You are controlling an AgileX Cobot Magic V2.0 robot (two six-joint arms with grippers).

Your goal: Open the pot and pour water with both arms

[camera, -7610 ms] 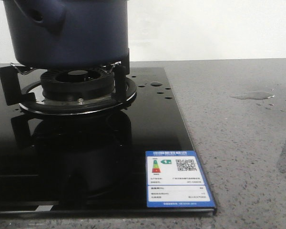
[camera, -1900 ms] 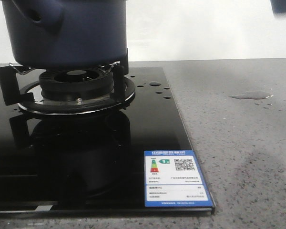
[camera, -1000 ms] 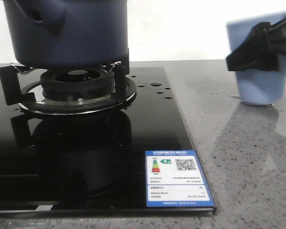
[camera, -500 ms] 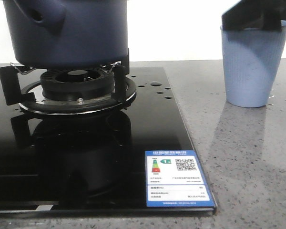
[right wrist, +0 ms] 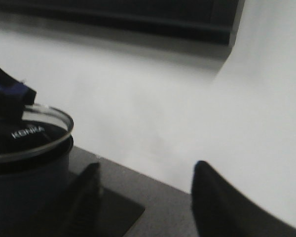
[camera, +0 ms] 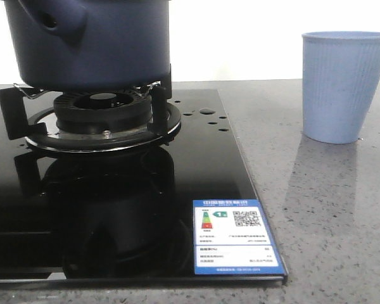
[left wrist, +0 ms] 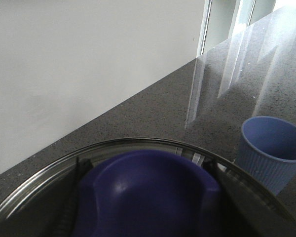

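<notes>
The dark navy pot (camera: 88, 44) stands on the gas burner (camera: 101, 114) at the far left, its side socket (camera: 57, 22) facing forward. Its glass lid (left wrist: 138, 143) lies on it. My left gripper (left wrist: 144, 170) is shut on the lid's navy knob (left wrist: 148, 197), with one finger on each side. The right wrist view shows the pot (right wrist: 24, 187), the lid (right wrist: 39, 138) and the left gripper on top of it. My right gripper (right wrist: 147, 167) is open and empty, in the air to the right of the pot. Neither gripper shows in the front view.
A pale blue ribbed cup (camera: 345, 85) stands upright on the grey counter (camera: 329, 209) to the right of the black glass hob (camera: 114, 209); it also shows in the left wrist view (left wrist: 274, 148). A blue label (camera: 235, 237) sits at the hob's front right corner. A white wall runs behind.
The right gripper brought the pale blue cup down onto the counter at the right, let it go and left the front view. The pot has not moved.
</notes>
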